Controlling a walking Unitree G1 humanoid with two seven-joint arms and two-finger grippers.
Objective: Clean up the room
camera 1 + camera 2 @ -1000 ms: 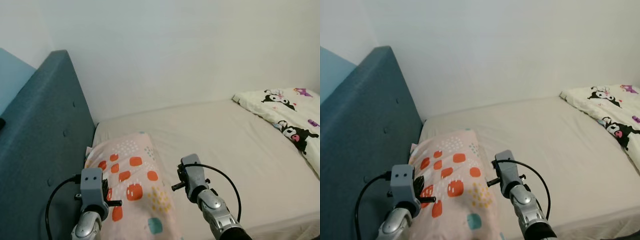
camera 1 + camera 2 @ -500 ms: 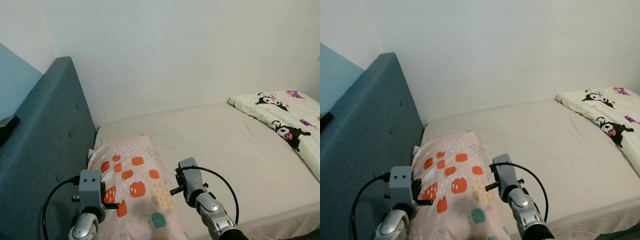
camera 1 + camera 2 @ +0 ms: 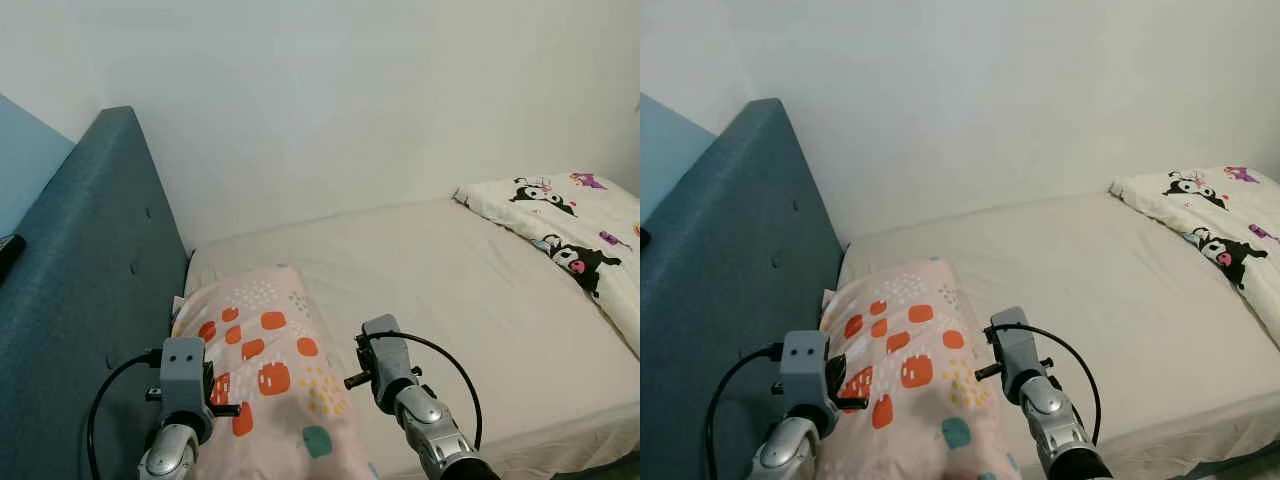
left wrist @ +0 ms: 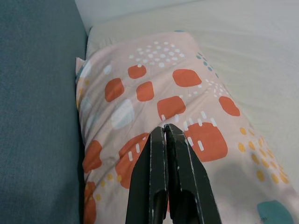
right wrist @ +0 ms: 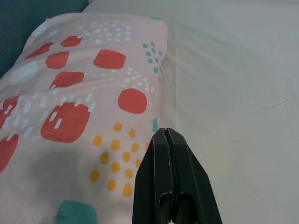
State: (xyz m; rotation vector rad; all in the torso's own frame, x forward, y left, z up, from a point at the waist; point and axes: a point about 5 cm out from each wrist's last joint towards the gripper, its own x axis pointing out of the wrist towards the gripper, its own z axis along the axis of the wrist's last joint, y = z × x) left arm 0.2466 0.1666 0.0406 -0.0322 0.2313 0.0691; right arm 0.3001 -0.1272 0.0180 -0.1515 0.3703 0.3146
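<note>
pillow: pink fabric pillow with orange squares [image 3: 265, 365], under and between both grippers, against the headboard
headboard: dark teal padded headboard [image 3: 85, 280], left of left gripper
mattress: cream sheet [image 3: 450, 290], right of right gripper
duvet: white cartoon-print duvet [image 3: 570, 225], far right
left gripper [image 4: 164, 131]: fingers pressed together, empty, over pillow
right gripper [image 5: 164, 134]: fingers together, empty, over pillow's edge

Both of my arms are raised in front of me, forearms angled forward and slightly inward. My left gripper [image 4: 164, 133] has its two black fingers pressed together along their full length, tips meeting. My right gripper [image 5: 164, 134] is in the same condition, fingers closed flush against each other with nothing between them. A black cable loops from each wrist housing back along the silver forearm.
</note>
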